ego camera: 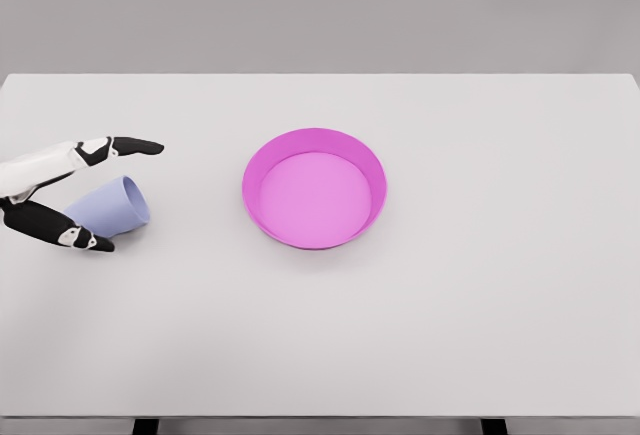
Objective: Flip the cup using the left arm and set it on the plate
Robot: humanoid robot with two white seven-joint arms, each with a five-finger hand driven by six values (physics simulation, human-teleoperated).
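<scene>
Left hand (70, 190) comes in at the picture's left edge, well left of the plate (262, 158), fingers spread apart around the cup (112, 207), not clamped. Upper fingers (125, 146) reach out straight above the cup, black tip pointing toward the plate; the lower black digit (55, 229) runs under and in front of the cup. Cup sits in the gap between them; whether the lower digit actually touches the cup wall cannot be told, the gap looks wide on the upper side. Cup is pale blue-lilac, lying on its side on the table (450, 305), open mouth turned toward the plate and slightly up, base end toward the wrist, partly hidden by the hand. Cup is well apart from the plate, left of it, at about the same depth on the table. Nothing visible inside the cup mouth. Plate is magenta-pink, round, raised rim, flat lighter inner floor, holds nothing. Plate sits on the white table, upright. No labels, brands or writing readable on cup, plate or hand. Grey wall behind the table.
</scene>
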